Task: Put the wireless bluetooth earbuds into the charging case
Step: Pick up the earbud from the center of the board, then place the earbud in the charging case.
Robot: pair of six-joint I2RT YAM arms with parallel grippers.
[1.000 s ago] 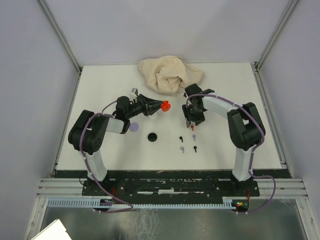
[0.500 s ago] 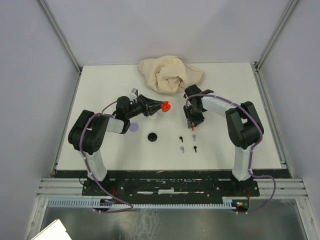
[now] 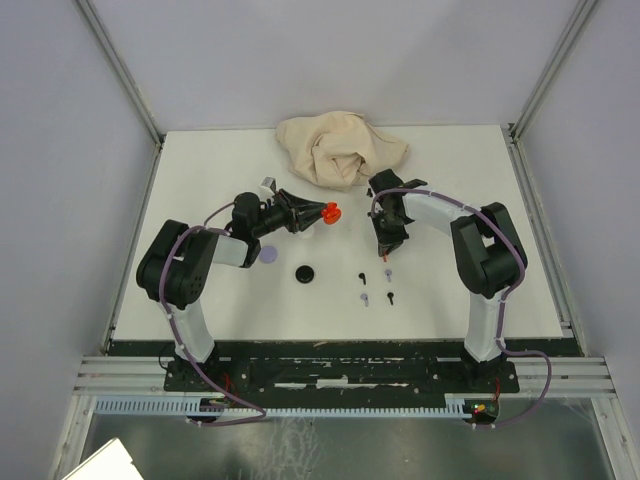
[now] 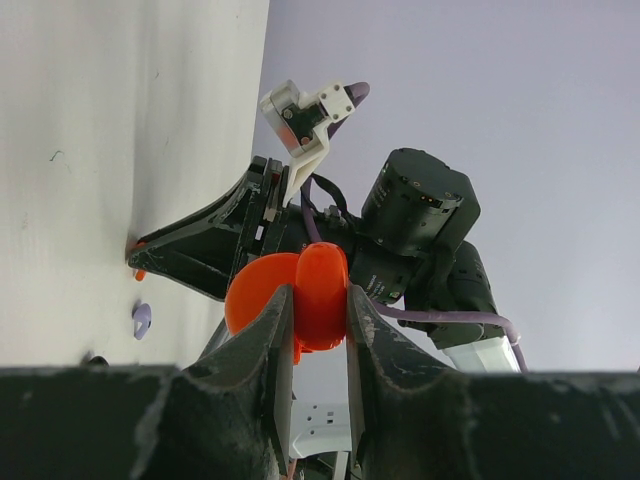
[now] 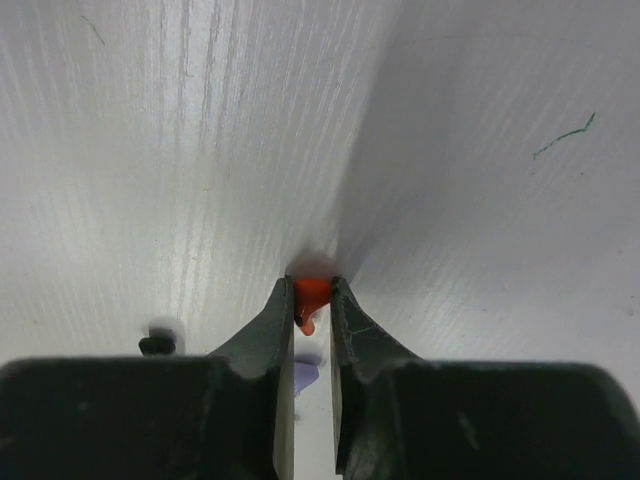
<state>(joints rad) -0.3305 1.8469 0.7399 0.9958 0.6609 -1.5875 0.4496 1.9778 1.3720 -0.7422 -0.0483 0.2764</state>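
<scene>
My left gripper (image 3: 322, 213) is shut on the open red charging case (image 3: 331, 212) and holds it above the table; in the left wrist view the case (image 4: 300, 295) sits between the fingers. My right gripper (image 3: 384, 250) points down at the table and is shut on a red earbud (image 5: 311, 293), whose stem hangs below the pads. That earbud also shows in the left wrist view (image 4: 138, 270). Loose on the table lie two black earbuds (image 3: 364, 276) (image 3: 391, 296) and two lavender earbuds (image 3: 365, 298) (image 3: 388, 270). No white earbuds show.
A crumpled beige cloth (image 3: 338, 148) lies at the back centre. A black disc (image 3: 305, 273) and a lavender disc (image 3: 267, 255) lie under and beside the left arm. In the right wrist view a black earbud (image 5: 155, 345) lies to the left.
My right gripper has closed on the red earbud. The left arm and the case have not moved.
</scene>
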